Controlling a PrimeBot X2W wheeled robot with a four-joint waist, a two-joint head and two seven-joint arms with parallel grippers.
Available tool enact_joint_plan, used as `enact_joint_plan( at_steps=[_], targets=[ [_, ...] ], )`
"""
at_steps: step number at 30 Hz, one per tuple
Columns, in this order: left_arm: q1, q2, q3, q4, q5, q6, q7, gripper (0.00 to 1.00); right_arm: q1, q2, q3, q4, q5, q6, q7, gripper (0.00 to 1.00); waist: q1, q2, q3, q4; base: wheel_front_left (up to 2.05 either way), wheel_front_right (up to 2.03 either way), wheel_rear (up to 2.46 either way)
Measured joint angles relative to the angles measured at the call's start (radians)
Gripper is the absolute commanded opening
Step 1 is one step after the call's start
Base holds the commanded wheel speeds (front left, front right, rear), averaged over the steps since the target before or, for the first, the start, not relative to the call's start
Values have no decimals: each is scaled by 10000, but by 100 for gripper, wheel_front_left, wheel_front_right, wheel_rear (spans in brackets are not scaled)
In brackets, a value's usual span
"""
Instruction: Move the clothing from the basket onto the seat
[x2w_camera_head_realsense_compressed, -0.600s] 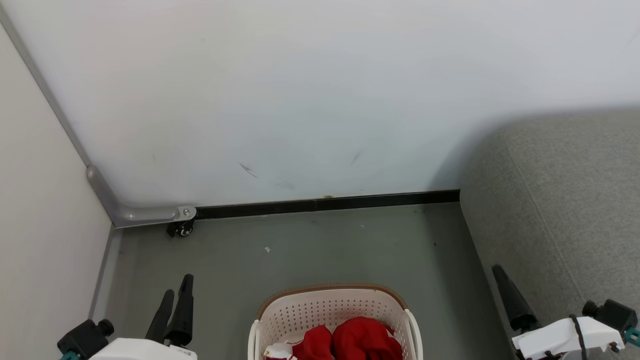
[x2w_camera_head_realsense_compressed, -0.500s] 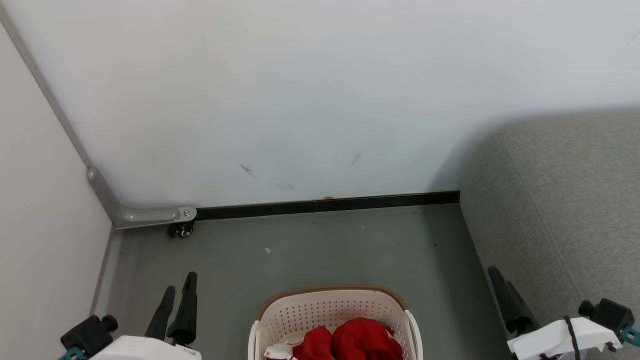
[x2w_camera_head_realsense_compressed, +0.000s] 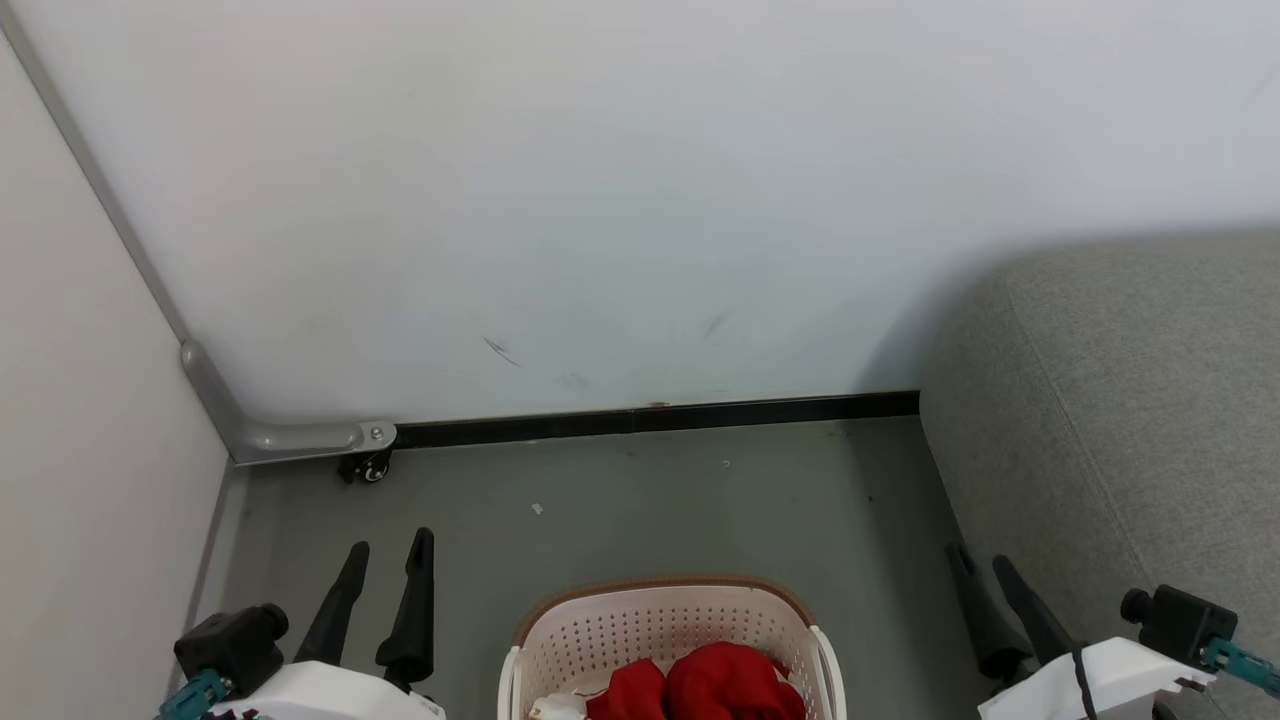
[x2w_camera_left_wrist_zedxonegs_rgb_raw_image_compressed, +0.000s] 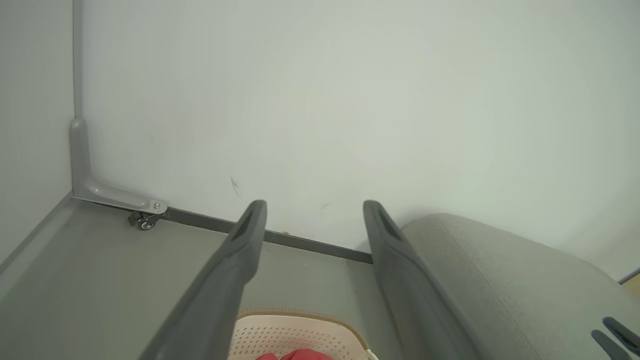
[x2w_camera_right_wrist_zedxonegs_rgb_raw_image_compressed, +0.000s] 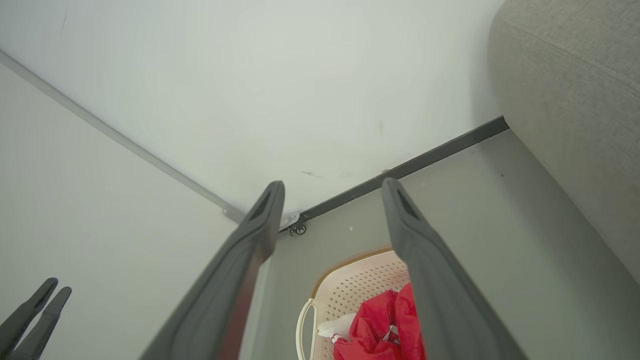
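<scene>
Red clothing (x2w_camera_head_realsense_compressed: 700, 685) lies bunched in the cream basket (x2w_camera_head_realsense_compressed: 660, 625) with a brown rim, standing on the floor at the bottom centre of the head view. The grey seat (x2w_camera_head_realsense_compressed: 1130, 420) rises at the right. My left gripper (x2w_camera_head_realsense_compressed: 388, 550) hangs open to the left of the basket, empty. On the basket's right, beside the seat's edge, my right gripper (x2w_camera_head_realsense_compressed: 983, 565) is open and empty too. The left wrist view looks past its open gripper (x2w_camera_left_wrist_zedxonegs_rgb_raw_image_compressed: 314, 205) at the basket (x2w_camera_left_wrist_zedxonegs_rgb_raw_image_compressed: 295, 332) and the seat (x2w_camera_left_wrist_zedxonegs_rgb_raw_image_compressed: 500, 280). Below the open right gripper (x2w_camera_right_wrist_zedxonegs_rgb_raw_image_compressed: 332, 184) lie the clothing (x2w_camera_right_wrist_zedxonegs_rgb_raw_image_compressed: 380, 325) and basket (x2w_camera_right_wrist_zedxonegs_rgb_raw_image_compressed: 350, 285).
A white wall with a black skirting strip (x2w_camera_head_realsense_compressed: 650, 415) closes the floor behind the basket. A grey bracket with a small caster (x2w_camera_head_realsense_compressed: 365, 468) sits in the left corner, where a pale partition (x2w_camera_head_realsense_compressed: 90, 500) runs along the left. Grey floor (x2w_camera_head_realsense_compressed: 650, 510) lies between basket and wall.
Both grippers have shifted inward toward the basket, and the left fingers now look wider apart because the gripper has turned. The whole head view has slid down slightly, so the camera moved a little.
</scene>
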Motion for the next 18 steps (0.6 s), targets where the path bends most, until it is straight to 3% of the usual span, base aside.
enact_joint_plan(
  at_steps=[8, 18],
  targets=[
    [20, 6, -307, -224, 1254, 376, -265, 100, 77, 8, 176, -136, -1285, 0, -270, 100, -48, 0, 5, 6, 0, 0, 0],
    [205, 23, -623, -267, 2623, 780, -627, 100, 200, 13, 395, -278, -2842, 0, -663, 100, -63, 0, -23, 19, 0, 0, 0]
  ],
)
